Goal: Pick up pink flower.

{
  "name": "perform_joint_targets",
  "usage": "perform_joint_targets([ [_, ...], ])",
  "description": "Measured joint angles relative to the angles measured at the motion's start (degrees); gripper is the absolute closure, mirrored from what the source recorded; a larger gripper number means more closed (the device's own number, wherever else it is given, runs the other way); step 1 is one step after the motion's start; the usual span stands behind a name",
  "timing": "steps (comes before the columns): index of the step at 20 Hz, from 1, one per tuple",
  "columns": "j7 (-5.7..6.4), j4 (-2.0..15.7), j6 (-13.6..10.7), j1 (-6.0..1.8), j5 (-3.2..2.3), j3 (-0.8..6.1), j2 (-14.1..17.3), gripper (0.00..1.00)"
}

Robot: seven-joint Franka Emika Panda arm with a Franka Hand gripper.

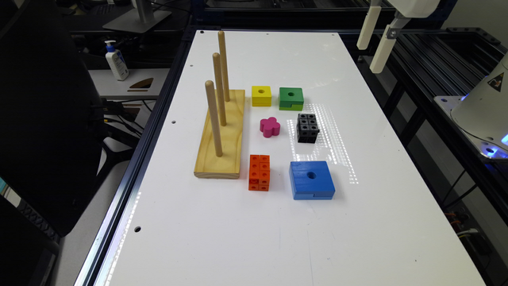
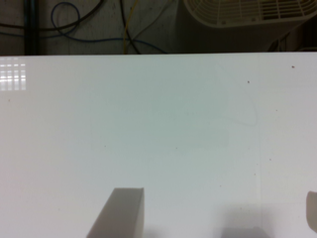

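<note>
Exterior view: the fingers point(image 1: 373, 39) hang parted and empty high over the far edge of the white worktop point(image 1: 278, 238), toward the exterior view's right, well apart from every block. Down and toward the exterior view's left of them, mid-worktop, sits the pink flower point(image 1: 270, 127), flat top up, between the wooden peg stand point(image 1: 220, 135) and the black block point(image 1: 307, 128), near the yellow cube point(image 1: 261, 95).
</note>
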Motion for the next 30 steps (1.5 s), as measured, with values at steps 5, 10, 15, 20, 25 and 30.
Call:
perform_joint_targets([
  [5,0.0,0.19,0.5,0.0,0.0,0.04,0.1,0.0],
  [10,0.0,1.72,0.7,0.0,0.0,0.11,1.0,0.0],
  [15,0.0,5.71,1.2,0.0,0.0,0.12,5.7,0.0],
  [20,0.0,8.39,3.5,-0.01,0.0,0.15,11.1,0.0],
  [25,0.0,11.44,4.0,-0.07,0.0,0.15,14.4,0.0],
  [30,0.0,13.38,4.0,-0.08,0.0,0.15,16.4,0.0],
])
